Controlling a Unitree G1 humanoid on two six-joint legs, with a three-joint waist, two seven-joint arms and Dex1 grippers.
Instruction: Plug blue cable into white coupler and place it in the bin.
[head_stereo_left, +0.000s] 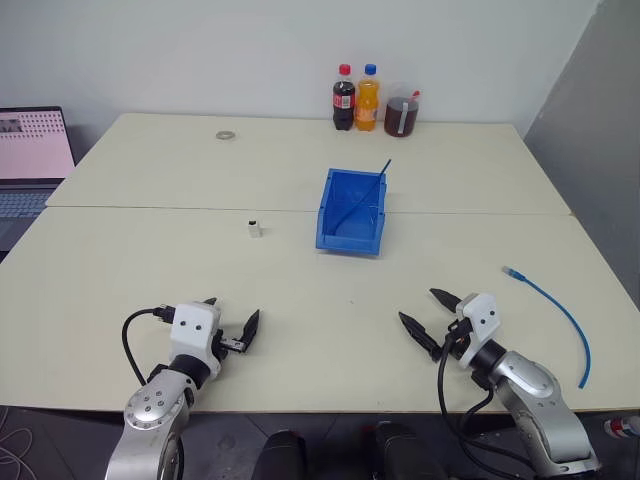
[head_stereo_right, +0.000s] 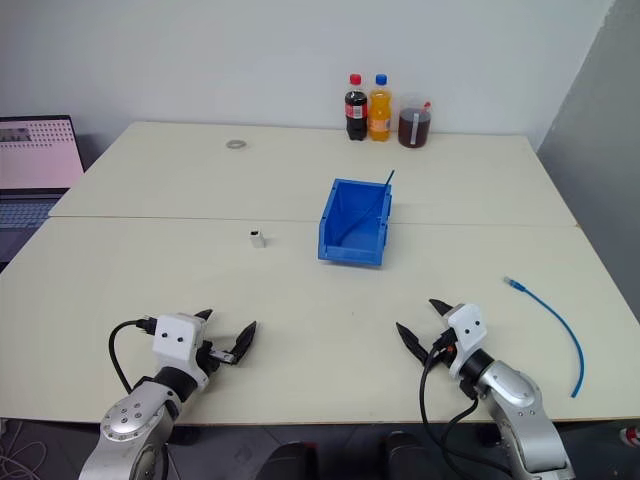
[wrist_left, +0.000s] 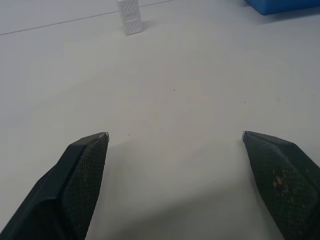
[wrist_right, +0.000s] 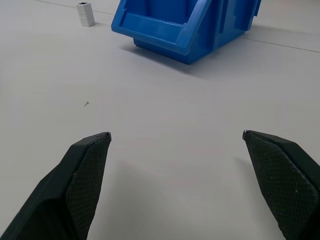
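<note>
The worktop (head_stereo_left: 300, 300) is two smooth, cream-coloured tables pushed together, a thin seam running across between them. The bin (head_stereo_left: 352, 210), bright blue glossy plastic with sloped walls and a lower front lip, sits near the middle of the worktop, straddling that seam, its lip toward the near edge. A thin blue strand leans inside it and pokes above its far right corner. The white coupler (head_stereo_left: 254, 228), a tiny boxy block with a dark top opening, stands upright just left of the bin, apart from it. The blue cable (head_stereo_left: 560, 312), thin and light blue, lies in a gentle arc near the right edge, its small clear plug pointing toward the bin, well apart from the coupler.

The left gripper (head_stereo_left: 234, 325) hangs above the near left part of the worktop, its two black, finely textured, wedge-shaped fingers spread wide with nothing between them. The right gripper (head_stereo_left: 430, 314) hangs above the near right part, likewise spread wide and empty.

At the far edge stand a dark cola bottle (head_stereo_left: 343, 98) with a red label, an orange soda bottle (head_stereo_left: 368, 98) and a clear jug (head_stereo_left: 402, 112) of dark liquid; label text is too small to read. A small metal ring (head_stereo_left: 225, 134) lies toward the far left corner
</note>
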